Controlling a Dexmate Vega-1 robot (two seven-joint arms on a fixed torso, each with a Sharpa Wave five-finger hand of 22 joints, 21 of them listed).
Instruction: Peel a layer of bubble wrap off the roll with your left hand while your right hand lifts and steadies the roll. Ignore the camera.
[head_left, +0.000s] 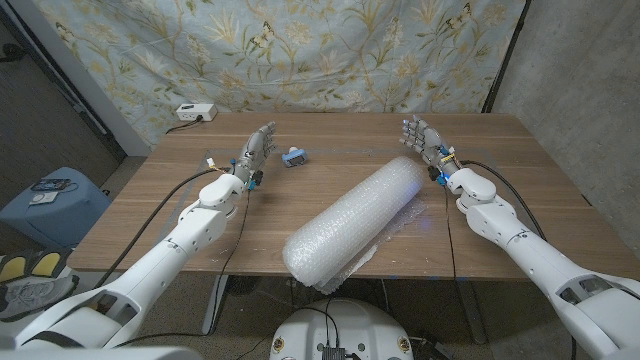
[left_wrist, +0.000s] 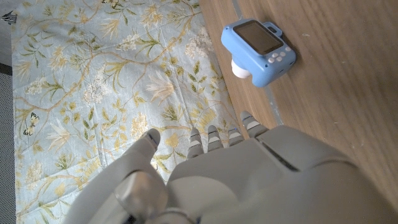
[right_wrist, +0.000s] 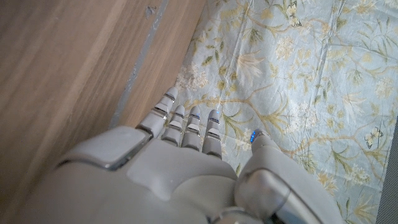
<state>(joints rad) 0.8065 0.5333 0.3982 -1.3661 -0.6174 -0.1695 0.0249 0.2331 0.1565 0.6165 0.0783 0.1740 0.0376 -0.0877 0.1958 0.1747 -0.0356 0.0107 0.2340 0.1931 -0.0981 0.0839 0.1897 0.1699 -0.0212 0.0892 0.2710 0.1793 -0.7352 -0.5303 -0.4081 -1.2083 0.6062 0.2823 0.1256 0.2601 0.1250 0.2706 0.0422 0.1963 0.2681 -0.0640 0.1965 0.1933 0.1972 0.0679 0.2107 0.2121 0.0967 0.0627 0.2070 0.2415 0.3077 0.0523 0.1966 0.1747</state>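
Note:
A thick roll of clear bubble wrap (head_left: 352, 228) lies on its side across the middle of the wooden table (head_left: 150, 215), running from the near edge toward the far right. My left hand (head_left: 256, 150) is at the far left of the table, well apart from the roll, fingers extended and apart, holding nothing. My right hand (head_left: 422, 138) is just beyond the roll's far end, fingers also extended, not touching the roll. In the wrist views the left hand (left_wrist: 217, 180) and the right hand (right_wrist: 168, 174) show their palms with straight fingers.
A small blue toy camera (head_left: 296, 157) (left_wrist: 259, 50) sits on the table just right of my left hand. A white box (head_left: 195, 113) lies at the far left corner. A floral cloth (head_left: 300, 50) hangs behind the table. Black cables trail along both arms.

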